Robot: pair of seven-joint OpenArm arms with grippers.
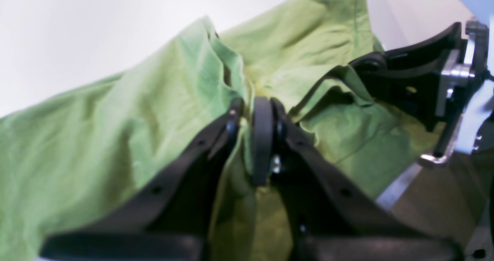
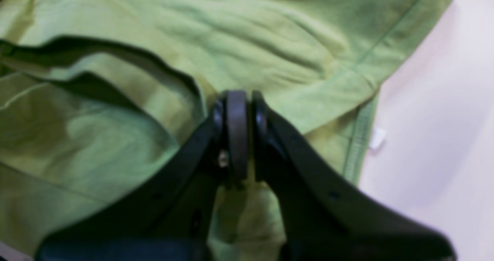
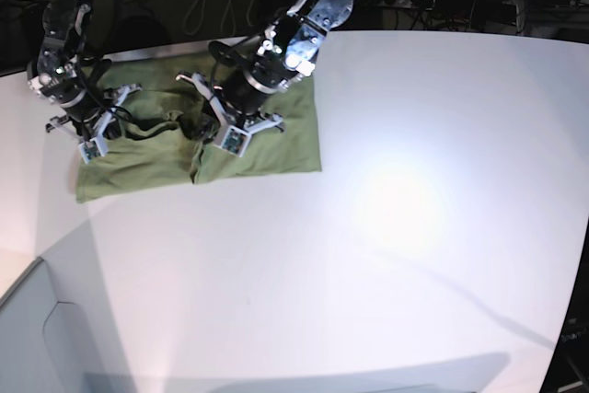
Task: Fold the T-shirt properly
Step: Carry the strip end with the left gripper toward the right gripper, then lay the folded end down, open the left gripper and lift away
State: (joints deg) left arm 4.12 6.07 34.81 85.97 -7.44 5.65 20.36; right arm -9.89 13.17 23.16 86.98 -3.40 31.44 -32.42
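T-shirt (image 3: 276,149) at table (image 3: 414,227) far-left corner; both end effectors (image 1: 252,110) (image 2: 237,110) pinching cloth.

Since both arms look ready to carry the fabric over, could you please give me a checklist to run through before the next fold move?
1. Left end effector shut on the T-shirt: ok, cloth is pinched between its fingertips.
2. Right end effector shut on the T-shirt: ok, cloth bunches at its closed fingertips.
3. Both grips on a single layer only: cannot tell, the folds are blurred.
4. T-shirt lying flat: not ok, it is wrinkled and ridged between the arms in the base view.
5. T-shirt fully on the white table: cannot tell, its far edge lies close to the table's back edge.
6. Arms apart: ok, they sit at separate spots on the cloth.
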